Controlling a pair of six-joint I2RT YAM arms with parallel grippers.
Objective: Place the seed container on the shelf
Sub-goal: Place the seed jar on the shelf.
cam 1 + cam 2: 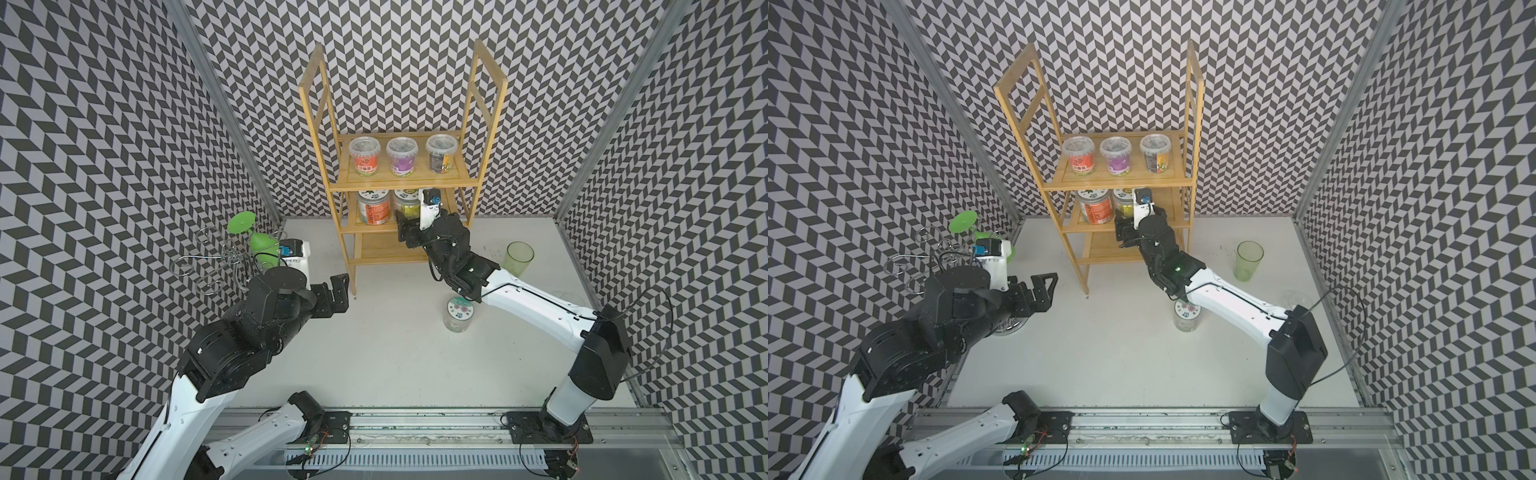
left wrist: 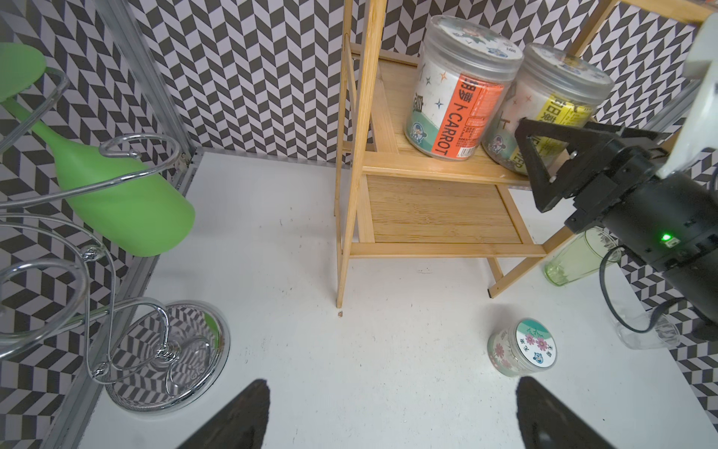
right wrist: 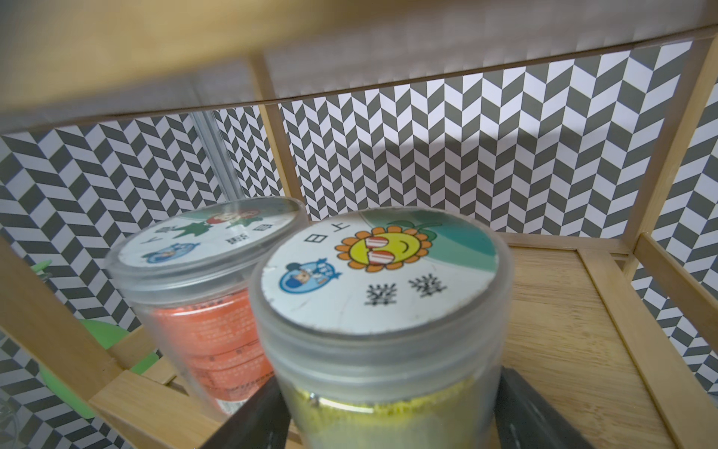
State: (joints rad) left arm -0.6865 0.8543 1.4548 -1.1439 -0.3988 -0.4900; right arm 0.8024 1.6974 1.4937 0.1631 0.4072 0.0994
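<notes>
Since the yellow jar (image 3: 380, 280) already stands on the middle board of the shelf (image 1: 405, 183), just beside the carrot jar (image 2: 454, 97), I judge that the main part of the task is done. The seed container is at its place, under the upper board where three tubs (image 1: 402, 154) stand in a row. The right gripper (image 3: 388, 388) reaches into this tier from the front. Its two dark fingers (image 3: 252, 420) lie against the two sides of the yellow jar, below the lid, so the jaws are narrowed and hold the jar. The bottom of the jar is hidden by the fingers, so it probably rests with its full base on the board, but I cannot confirm this. What is left is, in my judgement, little: to open the jaws and to draw the right arm out of the shelf without pushing the jar or the side frame. The left gripper (image 1: 338, 296) hangs over the table (image 1: 374, 353) near a front post of the shelf, wide open and holding nothing. One small jar (image 2: 522, 348) with a flower lid stands apart on the table; if it is also meant for the shelf, that work is not yet begun.
</notes>
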